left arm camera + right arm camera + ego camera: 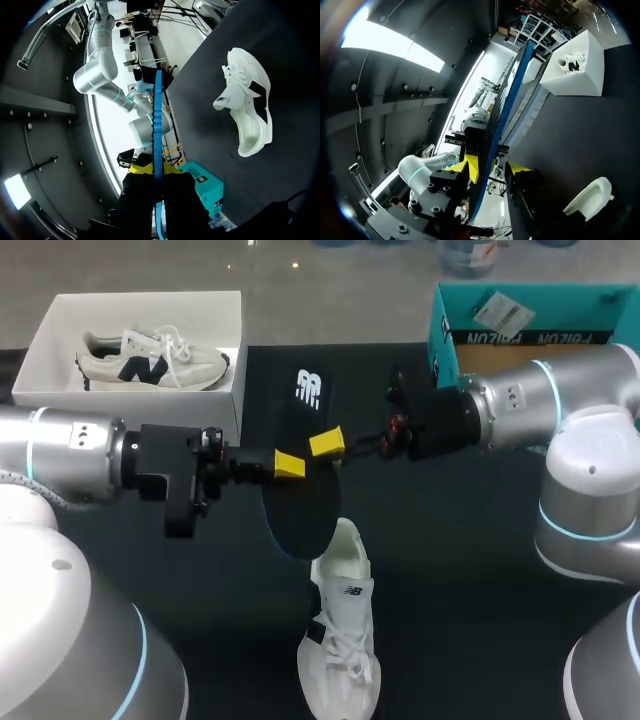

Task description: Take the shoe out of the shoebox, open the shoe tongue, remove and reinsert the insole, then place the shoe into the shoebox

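Insole (300, 505) is out of the shoe and held in the air between the two hands, broad face up toward the head camera. Its long axis runs from beyond the hands back toward the robot. Left hand (289, 464) pinches one long edge; in its own wrist view the insole stands edge-on, rising straight out of the pressed-together yellow tips. Right hand (327, 444) sits at the opposite edge. Cannot tell whether it grips (its wrist view shows the blue edge rising out of the hand, but contact on one side is unclear). White shoe (340, 640) lies on the table (470, 580) below both hands and on their robot-ward side, toe toward the robot and collar toward the hands. The shoe's long axis is roughly in line with the insole's, and the insole's rounded, wider end hangs just over the collar. Judgement: reinsertion turns on tipping that end down into the opening. Neither hand is clearly nearer the shoe. Hidden: the insole covers part of the collar rim from above, so I cannot see how far the tongue is open, nor the insole's height above the shoe. Right wrist view catches only the shoe's heel. Shoebox (60, 325) stands well beyond the left hand, with a second sneaker (150, 358) inside.
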Controlling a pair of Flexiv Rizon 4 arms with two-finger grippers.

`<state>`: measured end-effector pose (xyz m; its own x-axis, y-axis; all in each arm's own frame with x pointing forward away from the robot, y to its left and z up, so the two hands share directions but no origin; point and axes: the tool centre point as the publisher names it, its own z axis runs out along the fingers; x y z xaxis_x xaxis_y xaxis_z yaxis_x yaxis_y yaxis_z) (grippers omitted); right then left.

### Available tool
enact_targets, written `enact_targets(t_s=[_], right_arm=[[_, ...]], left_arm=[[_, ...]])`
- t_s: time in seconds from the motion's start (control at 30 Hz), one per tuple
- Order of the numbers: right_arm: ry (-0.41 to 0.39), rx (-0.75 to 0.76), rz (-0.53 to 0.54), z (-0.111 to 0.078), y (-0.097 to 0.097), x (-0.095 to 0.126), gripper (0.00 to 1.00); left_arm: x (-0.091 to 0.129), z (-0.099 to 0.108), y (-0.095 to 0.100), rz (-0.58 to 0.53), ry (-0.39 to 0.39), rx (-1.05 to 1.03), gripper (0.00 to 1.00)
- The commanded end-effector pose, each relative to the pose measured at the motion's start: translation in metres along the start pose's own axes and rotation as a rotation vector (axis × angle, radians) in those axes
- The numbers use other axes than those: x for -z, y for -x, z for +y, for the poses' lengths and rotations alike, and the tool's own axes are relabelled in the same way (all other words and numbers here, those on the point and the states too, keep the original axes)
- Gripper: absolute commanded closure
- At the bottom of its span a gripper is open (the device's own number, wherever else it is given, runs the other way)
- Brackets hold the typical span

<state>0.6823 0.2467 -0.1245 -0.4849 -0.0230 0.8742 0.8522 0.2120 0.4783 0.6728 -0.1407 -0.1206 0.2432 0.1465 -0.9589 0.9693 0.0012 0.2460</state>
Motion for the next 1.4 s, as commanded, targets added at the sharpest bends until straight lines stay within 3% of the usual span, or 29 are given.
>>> enact_targets(t_s=[0.03, 0.47, 0.5, 0.53, 0.57, 0.9, 1.07, 1.4], right_arm=[[-0.006, 0.003, 0.001, 0.003, 0.001, -0.003, 1.0], [-0.003, 0.03, 0.026, 0.001, 0.004, -0.001, 1.0], [-0.006, 0.029, 0.02, 0.001, 0.005, -0.001, 1.0], [-0.01, 0.027, 0.013, 0.001, 0.006, 0.001, 1.0], [-0.01, 0.028, 0.009, 0.0, 0.007, 0.003, 1.0], [-0.022, 0.027, -0.021, 0.0, 0.021, 0.032, 1.0], [0.004, 0.021, -0.031, 0.0, 0.026, 0.041, 1.0], [0.004, 0.021, -0.031, 0.0, 0.026, 0.041, 1.0]], left_arm=[[-0.002, 0.001, -0.002, -0.003, 0.001, -0.003, 1.0], [-0.002, 0.001, -0.002, -0.003, 0.001, -0.003, 1.0], [-0.002, -0.001, -0.001, 0.01, -0.013, 0.014, 0.69], [-0.002, -0.003, -0.002, 0.014, -0.036, 0.044, 0.12], [0.0, -0.005, -0.002, 0.017, -0.049, 0.078, 0.0], [0.034, -0.042, -0.008, 0.02, -0.27, 0.385, 0.0], [0.045, -0.055, -0.011, 0.054, -0.345, 0.403, 0.0], [0.045, -0.055, -0.011, 0.054, -0.345, 0.403, 0.0]])
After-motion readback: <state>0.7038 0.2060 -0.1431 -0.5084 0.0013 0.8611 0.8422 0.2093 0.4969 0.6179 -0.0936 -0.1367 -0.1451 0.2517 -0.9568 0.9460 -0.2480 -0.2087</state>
